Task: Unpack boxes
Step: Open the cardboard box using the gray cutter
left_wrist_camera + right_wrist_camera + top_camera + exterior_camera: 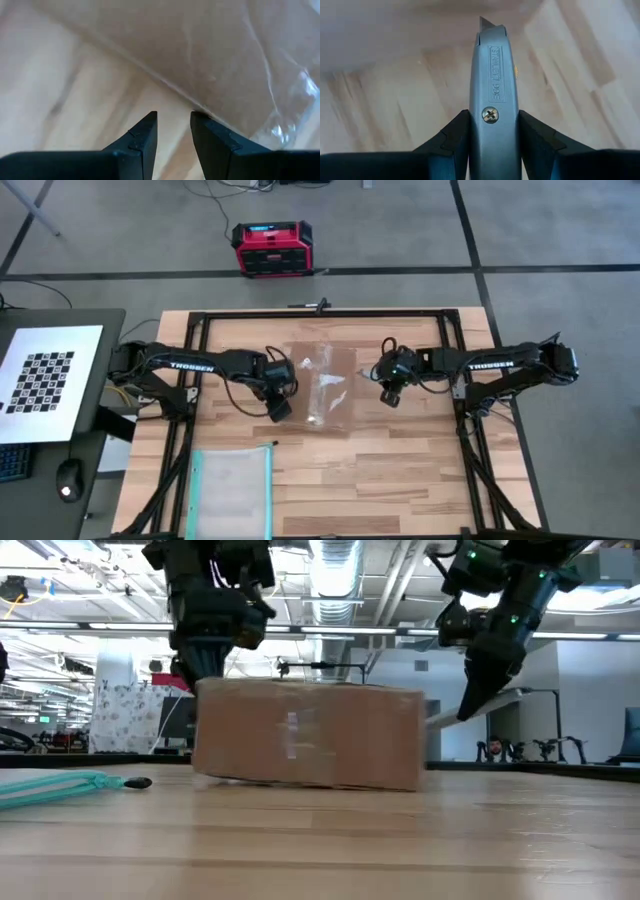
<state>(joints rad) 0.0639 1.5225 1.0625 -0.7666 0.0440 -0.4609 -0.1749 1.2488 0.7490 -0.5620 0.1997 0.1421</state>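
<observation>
The brown cardboard box (pixel 325 385) stands in the middle of the table, with shiny clear tape across its top (pixel 280 125). My left gripper (pixel 281 408) hovers at the box's left near corner, pointing steeply down. Its fingers (pixel 145 132) stand a narrow gap apart with nothing between them. My right gripper (pixel 390 395) hangs just off the box's right side, above the table, shut on a grey metal utility knife (pixel 495 70). In the low view the knife (pixel 468 705) slants down toward the box's right end (pixel 415 740). My left gripper has one fingertip (pixel 202 117) right at the box's edge; whether it touches the cardboard, I cannot tell. My right gripper pinches the knife's grey body (pixel 492 117) between its two fingers. The knife lies along the fingers, and its blade end (pixel 484 21) sticks out past their tips. It slants down and hangs clear of the table.
A clear teal-edged pouch (pixel 232 490) lies at the table's near left. A red and black case (pixel 272 247) stands on the floor beyond the far edge. A checkerboard panel (pixel 40 370) lies on the desk to the left. Black frame rails (pixel 470 450) run along the table's sides.
</observation>
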